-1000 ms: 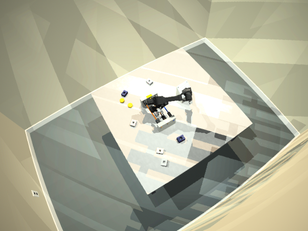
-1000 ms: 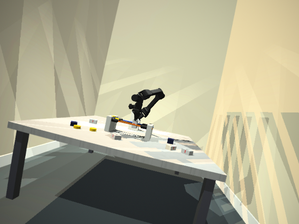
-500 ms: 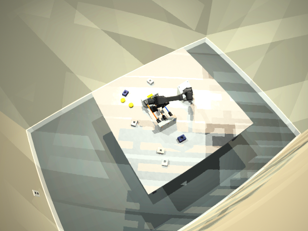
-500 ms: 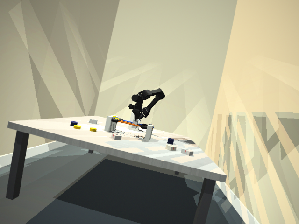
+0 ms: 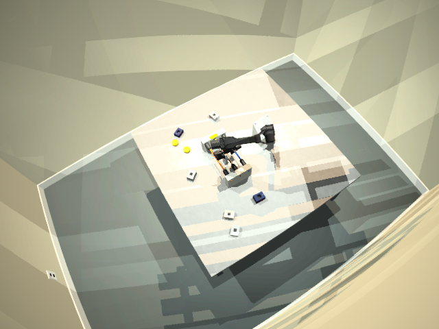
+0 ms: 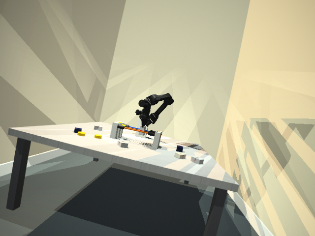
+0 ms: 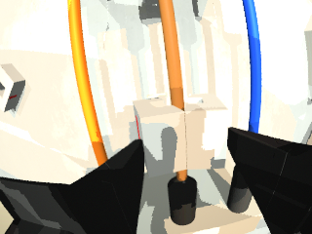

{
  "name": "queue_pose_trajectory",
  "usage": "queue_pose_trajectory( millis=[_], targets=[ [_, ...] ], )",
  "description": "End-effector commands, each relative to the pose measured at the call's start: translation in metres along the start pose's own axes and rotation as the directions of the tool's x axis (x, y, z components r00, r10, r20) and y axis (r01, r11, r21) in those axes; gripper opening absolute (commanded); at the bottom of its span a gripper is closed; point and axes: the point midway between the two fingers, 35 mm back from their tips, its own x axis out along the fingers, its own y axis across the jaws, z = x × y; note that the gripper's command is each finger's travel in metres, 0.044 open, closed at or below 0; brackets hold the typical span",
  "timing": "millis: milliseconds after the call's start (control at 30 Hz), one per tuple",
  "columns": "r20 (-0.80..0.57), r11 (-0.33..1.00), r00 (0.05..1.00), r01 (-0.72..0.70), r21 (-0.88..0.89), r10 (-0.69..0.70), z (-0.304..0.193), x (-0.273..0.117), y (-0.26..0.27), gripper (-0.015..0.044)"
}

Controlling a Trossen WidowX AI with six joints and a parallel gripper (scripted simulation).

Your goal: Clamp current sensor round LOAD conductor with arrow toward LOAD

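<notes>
The pale sensor (image 7: 200, 136) sits round the middle, brown-orange conductor (image 7: 171, 49). Its two halves meet at a thin seam; whether it is latched cannot be told. A red mark shows on its left side; the arrow's direction is not readable. My gripper (image 7: 185, 140) (image 6: 143, 126) is shut on the sensor, one finger at each side. An orange conductor (image 7: 83, 63) (image 6: 138, 130) runs to the left and a blue conductor (image 7: 255, 73) (image 5: 238, 155) to the right. The LOAD marker is not legible in any view.
The conductors span two upright end blocks (image 6: 115, 131) (image 6: 156, 140). A black sleeve (image 7: 181, 202) lies just below the sensor. Around the stand are yellow discs (image 5: 175, 142) (image 5: 186, 149), dark blue blocks (image 5: 175, 133) (image 5: 262, 199) and several white blocks (image 5: 211, 116) (image 5: 189, 177) (image 5: 225, 214) (image 5: 232, 233).
</notes>
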Motion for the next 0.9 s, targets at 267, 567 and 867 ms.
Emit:
queue_pose_trajectory(
  millis=[267,567,867],
  targets=[
    [0.000,1.000,1.000,0.001,-0.002,-0.001,0.000,0.000,0.000,0.0440],
    [-0.007,1.000,1.000,0.016,0.005,-0.016,-0.002,0.039,0.000,0.0440],
    [-0.007,1.000,1.000,0.016,0.005,-0.016,-0.002,0.044,0.000,0.0440]
  ],
)
